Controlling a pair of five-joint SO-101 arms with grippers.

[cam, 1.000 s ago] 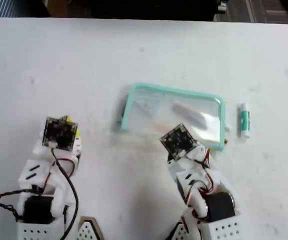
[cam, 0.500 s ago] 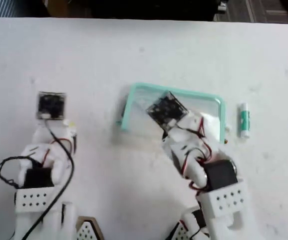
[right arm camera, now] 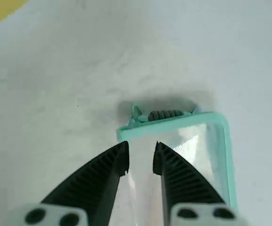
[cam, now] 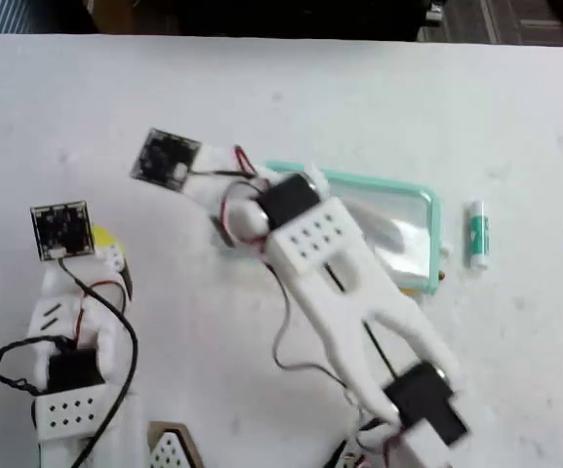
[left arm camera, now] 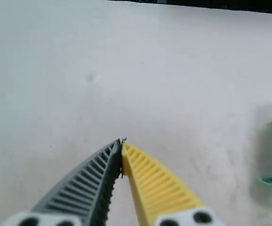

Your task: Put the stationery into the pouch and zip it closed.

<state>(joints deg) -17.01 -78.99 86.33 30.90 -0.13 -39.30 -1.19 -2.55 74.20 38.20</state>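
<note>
Right gripper (right arm camera: 140,153) barely parted, empty, above pouch (right arm camera: 183,121) end; left gripper (left arm camera: 121,143) tips together, empty. Risk: zipping with glue stick (cam: 477,234) left outside.

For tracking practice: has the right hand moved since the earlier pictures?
Yes. In the high view, the right hand swung from the pouch's near edge to its left end.

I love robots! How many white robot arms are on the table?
2. The left white robot arm sits at the near-left; the right one lies across the clear teal-edged pouch.
</note>
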